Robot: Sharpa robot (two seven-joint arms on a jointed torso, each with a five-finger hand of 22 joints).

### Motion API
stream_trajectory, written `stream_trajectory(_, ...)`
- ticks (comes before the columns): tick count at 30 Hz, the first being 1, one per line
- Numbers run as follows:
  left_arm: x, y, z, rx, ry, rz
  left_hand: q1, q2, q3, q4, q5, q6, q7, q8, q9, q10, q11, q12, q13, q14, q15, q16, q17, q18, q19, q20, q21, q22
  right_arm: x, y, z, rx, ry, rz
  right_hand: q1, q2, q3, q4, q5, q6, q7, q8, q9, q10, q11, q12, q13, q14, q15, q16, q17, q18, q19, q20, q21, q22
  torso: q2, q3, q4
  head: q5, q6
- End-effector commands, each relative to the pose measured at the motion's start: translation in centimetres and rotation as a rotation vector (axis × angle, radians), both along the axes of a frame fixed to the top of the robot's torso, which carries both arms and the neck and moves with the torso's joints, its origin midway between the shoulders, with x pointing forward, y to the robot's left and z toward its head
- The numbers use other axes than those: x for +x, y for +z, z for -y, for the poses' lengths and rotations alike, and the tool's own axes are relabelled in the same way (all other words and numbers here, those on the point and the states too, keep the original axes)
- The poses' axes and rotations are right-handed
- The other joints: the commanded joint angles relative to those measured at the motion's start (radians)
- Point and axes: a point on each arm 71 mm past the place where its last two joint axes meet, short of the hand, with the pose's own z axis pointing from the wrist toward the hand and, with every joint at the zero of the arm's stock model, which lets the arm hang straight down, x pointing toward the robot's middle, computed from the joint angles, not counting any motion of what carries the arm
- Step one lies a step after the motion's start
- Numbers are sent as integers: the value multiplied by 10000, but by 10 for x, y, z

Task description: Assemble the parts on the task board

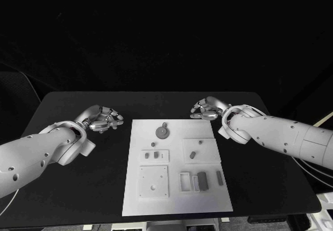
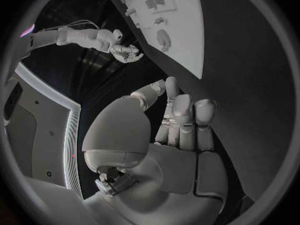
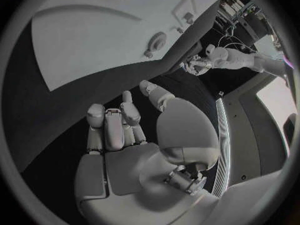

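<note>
The white task board [image 1: 177,204] lies in the middle of the black table. On it a round grey part [image 1: 163,131] sits near the far end, and several small grey parts lie lower down, among them a dark block [image 1: 202,181] and a slim piece [image 1: 219,178]. My left hand [image 1: 104,119] hovers left of the board's far corner, fingers loosely apart, holding nothing. My right hand [image 1: 207,109] hangs just beyond the board's far right corner, also holding nothing. The left wrist view shows the left hand [image 2: 178,130], the board [image 2: 181,30] and the right hand [image 2: 125,51].
Square recesses and raised frames [image 1: 154,182] cover the board's near half. Bare black table [image 1: 83,192] lies on both sides of the board. In the right wrist view the right hand [image 3: 122,130] is above the table beside the board [image 3: 94,40].
</note>
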Motion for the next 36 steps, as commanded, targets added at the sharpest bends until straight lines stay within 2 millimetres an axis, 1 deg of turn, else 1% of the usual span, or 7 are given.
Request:
stream_trajectory(1,-6,6,-1,-1043,21,188,-156,-2,-191,-43,17,120,180,-44,15,-423,483,-428,-157,-461,157,-480,-199,-193,-452,55,-397,-233,-11,0,-1,572,451,215,42,65,68,-4,46,97,78,64,6,-2,-76,57,-13,77,-8,96,-1,101,74,-23,284,-10,-1,2,21,-3,62)
stream_trajectory(6,-11,5,-5,-1670,209,-245,-300,36,-313,-83,26,64,175,-110,33,-930,765,-1761,-416,-1882,1133,-3361,-1598,-778,-2208,467,-2209,-1250,-24,-5,5,491,520,58,83,52,78,-36,44,112,78,73,10,13,-83,63,-15,117,-13,112,28,107,81,-26,293,-10,-29,8,-20,-41,82)
stream_trajectory(10,-13,-3,-5,-1773,231,-494,-318,41,-316,-94,33,-29,173,-143,35,-1217,865,-2295,-445,-2371,1517,-4758,-2219,-1008,-2953,687,-3013,-1510,-31,-14,7,-148,901,-164,145,26,91,-84,41,129,77,83,15,31,-93,70,-18,117,-20,112,10,115,90,-31,304,-10,-53,21,-12,-57,125)
stream_trajectory(18,-18,-24,-3,-1826,237,-926,-326,56,-330,-99,34,-40,173,-141,46,-1296,897,-2558,-429,-2729,1740,-5627,-2586,-1144,-3443,813,-3524,-1578,-42,-35,6,-1085,1526,-542,332,-83,109,-206,31,191,68,119,32,60,-115,75,-32,98,-36,99,-47,134,98,-41,325,-15,-221,57,-28,-27,115)
stream_trajectory(24,-20,-40,1,-1862,316,-1231,-328,73,-340,-102,35,-55,183,-149,47,-1431,919,-2745,-437,-2975,1862,-6138,-2804,-1232,-3750,884,-3827,-1593,-44,-51,12,-1529,1530,-892,356,-100,109,-219,30,200,66,124,35,63,-117,75,-34,96,-38,98,-54,136,98,-42,327,-16,-546,104,-71,93,38)
stream_trajectory(32,-25,-57,3,-1859,353,-1597,-332,88,-349,-100,36,-66,189,-157,47,-1580,923,-2895,-451,-3162,1944,-6495,-2958,-1294,-3967,931,-4031,-1596,-52,-74,12,-1738,1569,-1355,378,-130,102,-231,26,205,66,126,36,66,-119,74,-37,83,-40,91,-73,137,97,-42,330,-17,-1102,211,-163,256,-246)
stream_trajectory(36,-26,-61,5,-1829,395,-1687,-333,89,-349,-99,37,-66,190,-157,47,-1586,923,-2901,-452,-3167,1946,-6506,-2963,-1296,-3973,932,-4037,-1596,-54,-80,14,-1822,1510,-1471,383,-140,99,-233,24,205,67,126,36,67,-120,74,-38,92,-40,94,-65,137,97,-42,331,-17,-1295,221,-204,300,-306)
